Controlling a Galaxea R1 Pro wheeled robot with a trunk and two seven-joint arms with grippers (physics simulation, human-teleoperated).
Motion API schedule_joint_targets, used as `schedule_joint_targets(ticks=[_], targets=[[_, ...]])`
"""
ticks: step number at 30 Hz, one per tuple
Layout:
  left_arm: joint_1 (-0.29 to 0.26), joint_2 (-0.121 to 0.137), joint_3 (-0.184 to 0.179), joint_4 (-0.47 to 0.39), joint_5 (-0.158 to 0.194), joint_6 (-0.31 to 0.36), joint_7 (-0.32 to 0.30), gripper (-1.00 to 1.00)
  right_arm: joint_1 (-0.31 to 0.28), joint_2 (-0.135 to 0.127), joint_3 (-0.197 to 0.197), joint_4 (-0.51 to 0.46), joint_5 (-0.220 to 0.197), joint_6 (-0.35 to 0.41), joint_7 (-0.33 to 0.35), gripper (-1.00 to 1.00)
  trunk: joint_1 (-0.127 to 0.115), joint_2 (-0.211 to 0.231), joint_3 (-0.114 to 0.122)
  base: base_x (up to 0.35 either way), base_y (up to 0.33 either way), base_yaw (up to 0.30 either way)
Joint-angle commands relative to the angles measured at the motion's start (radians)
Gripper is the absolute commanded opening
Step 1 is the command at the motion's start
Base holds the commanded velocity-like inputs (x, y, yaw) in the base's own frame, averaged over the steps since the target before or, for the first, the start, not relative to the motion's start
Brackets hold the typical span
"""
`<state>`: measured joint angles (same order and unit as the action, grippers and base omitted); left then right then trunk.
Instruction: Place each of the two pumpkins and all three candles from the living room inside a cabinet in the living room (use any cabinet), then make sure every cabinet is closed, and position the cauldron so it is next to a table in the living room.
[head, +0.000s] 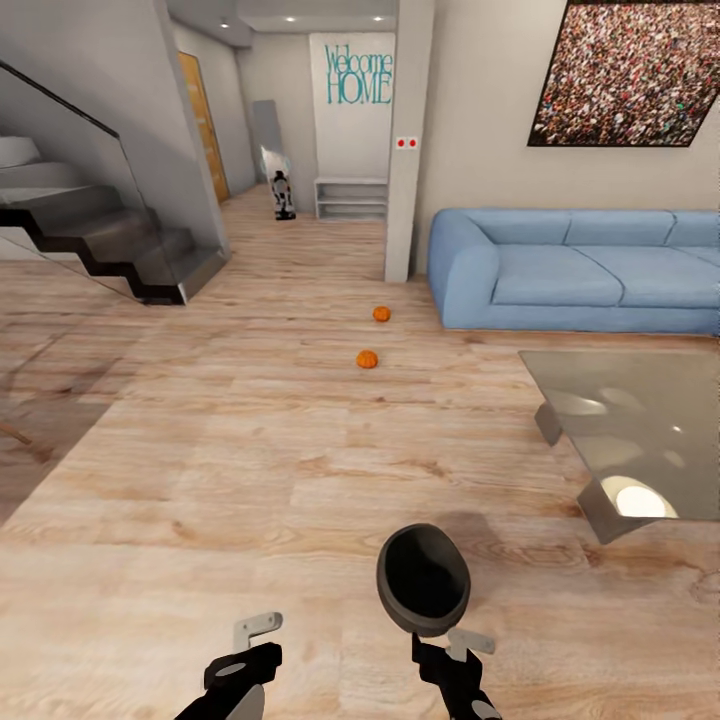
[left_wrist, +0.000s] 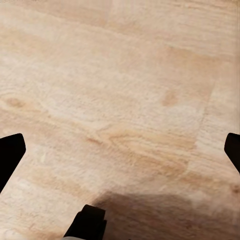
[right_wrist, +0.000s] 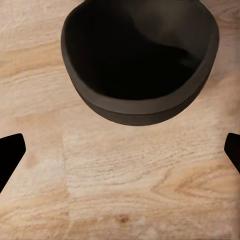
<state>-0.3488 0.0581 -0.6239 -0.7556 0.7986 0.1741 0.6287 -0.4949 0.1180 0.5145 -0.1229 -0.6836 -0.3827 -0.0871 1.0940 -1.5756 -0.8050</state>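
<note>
Head view: we find the cauldron (head: 423, 579) directly ahead of the right gripper (head: 455, 650), which stands wide and empty; left gripper (head: 245, 650) likewise wide, further off.

Orange pumpkins (head: 374, 336), blackish cauldron (head: 423, 580), blue sofa (head: 578, 270), pale woodgrain floor (head: 250, 470).

wood floor (head: 200, 470) — cauldron (head: 423, 578) near | two pumpkins (head: 367, 359) farther off | glossy table (head: 640, 420) beside

Both arms low, fwd. Left gripper (head: 252, 640) & right gripper (head: 452, 640): jaws wide apart, nothing held.
</note>
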Motion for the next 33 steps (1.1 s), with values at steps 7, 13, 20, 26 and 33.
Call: schedule_joint_targets(ticks=[7,13,20,26,33], targets=[[-0.001,0.001,-0.006,-0.002,0.003,0.004,0.008,1.0,-0.001,-0.001,0.007,0.0,-0.004,-0.003,-0.007,1.0,0.0,0.0,-0.001,0.075,-0.007,-0.008],[-0.001,0.001,-0.006,-0.002,0.004,0.004,0.008,1.0,-0.001,-0.002,0.007,0.0,-0.004,-0.003,-0.006,1.0,0.0,0.0,-0.001,0.07,-0.038,0.0],[-0.001,0.002,-0.005,-0.002,0.004,0.004,0.008,1.0,-0.001,-0.002,0.008,0.0,-0.004,-0.004,-0.006,1.0,0.0,0.0,-0.001,0.186,-0.193,0.0],[-0.001,0.002,-0.005,-0.002,0.004,0.004,0.008,1.0,-0.001,-0.004,0.006,0.0,-0.005,-0.004,-0.006,1.0,0.0,0.0,-0.001,0.238,-0.142,-0.069],[-0.001,0.002,-0.005,-0.002,0.004,0.004,0.008,1.0,-0.001,-0.002,0.007,0.0,-0.005,-0.004,-0.006,1.0,0.0,0.0,-0.001,0.246,-0.028,-0.022]])
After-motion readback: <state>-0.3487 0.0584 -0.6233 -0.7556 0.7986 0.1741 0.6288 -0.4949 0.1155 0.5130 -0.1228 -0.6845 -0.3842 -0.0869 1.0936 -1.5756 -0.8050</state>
